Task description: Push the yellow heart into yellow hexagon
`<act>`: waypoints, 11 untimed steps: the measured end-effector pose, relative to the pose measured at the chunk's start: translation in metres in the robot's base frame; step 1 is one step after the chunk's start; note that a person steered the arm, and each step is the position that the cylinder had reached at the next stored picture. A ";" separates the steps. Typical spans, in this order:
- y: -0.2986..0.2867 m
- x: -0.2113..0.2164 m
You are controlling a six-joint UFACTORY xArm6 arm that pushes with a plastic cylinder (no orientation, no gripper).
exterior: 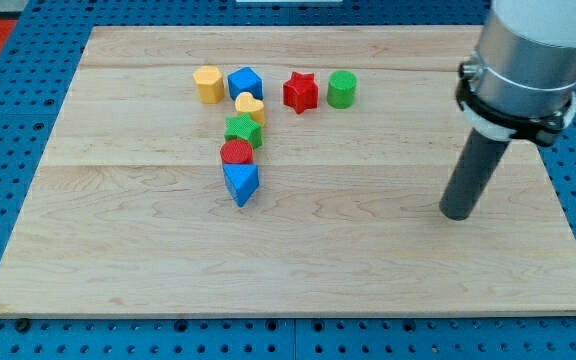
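The yellow heart (250, 106) lies near the board's top middle, just below the blue cube (245, 82). The yellow hexagon (207, 84) sits to the upper left of the heart, beside the blue cube's left side. My tip (458, 213) rests on the board far to the view's right of these blocks, well apart from all of them.
A green block (242, 130), a red cylinder (236, 152) and a blue triangle (240, 183) form a column below the heart. A red star (300, 91) and a green cylinder (342, 88) lie to its right. The wooden board (368, 260) lies on a blue pegboard.
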State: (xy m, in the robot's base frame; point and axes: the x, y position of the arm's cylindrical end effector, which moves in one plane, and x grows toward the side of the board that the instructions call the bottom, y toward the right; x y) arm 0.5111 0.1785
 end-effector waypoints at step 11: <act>-0.333 -0.207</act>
